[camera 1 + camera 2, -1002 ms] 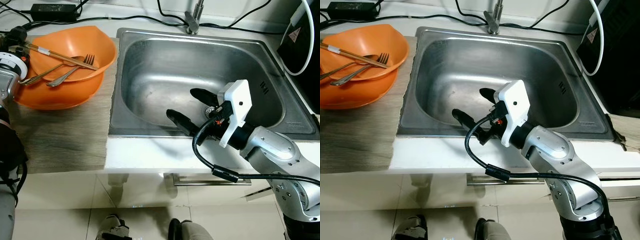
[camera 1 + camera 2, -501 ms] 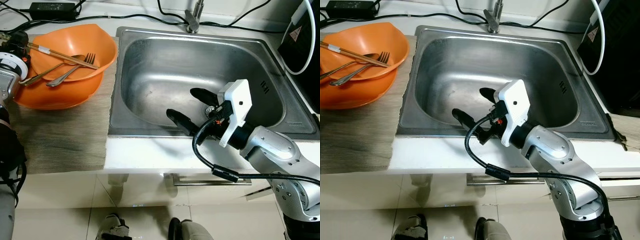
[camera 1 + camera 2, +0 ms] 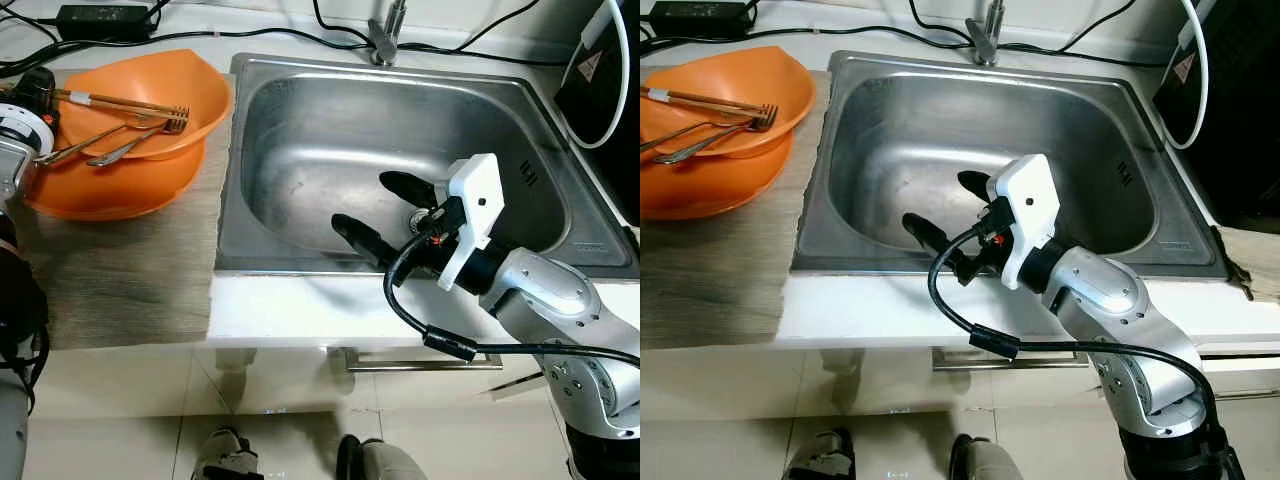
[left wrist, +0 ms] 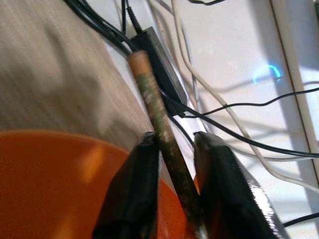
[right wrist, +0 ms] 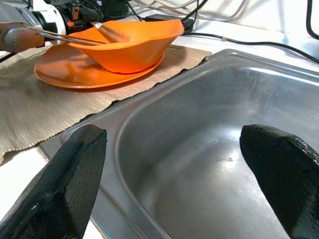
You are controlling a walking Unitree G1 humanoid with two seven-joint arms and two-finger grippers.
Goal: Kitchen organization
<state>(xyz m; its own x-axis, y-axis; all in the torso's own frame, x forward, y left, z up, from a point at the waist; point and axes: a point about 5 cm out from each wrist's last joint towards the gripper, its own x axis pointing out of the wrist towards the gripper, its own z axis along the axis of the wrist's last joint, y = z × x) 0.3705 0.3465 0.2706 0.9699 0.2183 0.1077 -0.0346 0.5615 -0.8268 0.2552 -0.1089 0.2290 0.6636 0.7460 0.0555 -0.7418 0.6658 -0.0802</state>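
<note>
An orange bowl (image 3: 150, 85) sits on an orange plate (image 3: 110, 195) at the left of the counter. Inside it lie a fork (image 3: 150, 128), a spoon (image 3: 70, 150) and brown chopsticks (image 3: 125, 102). My left gripper (image 3: 38, 85) is at the bowl's left rim, shut on the chopsticks' end. The left wrist view shows the brown stick (image 4: 155, 107) clamped between its fingers (image 4: 134, 189). My right gripper (image 3: 365, 203) hangs open over the steel sink (image 3: 300, 120), holding nothing. Its two fingers (image 5: 65, 184) stand wide apart.
A woven mat (image 3: 110, 280) lies under the plate. A faucet (image 3: 385, 40) stands behind the sink. A black power adapter (image 3: 100, 17) and cables run along the back wall. A black appliance (image 3: 610, 80) stands at the right. Tiled floor lies below the counter edge.
The chopsticks' far end has swung toward the back of the bowl, so they now lie flatter across it. The fork and spoon shifted a little. The right arm has barely moved.
</note>
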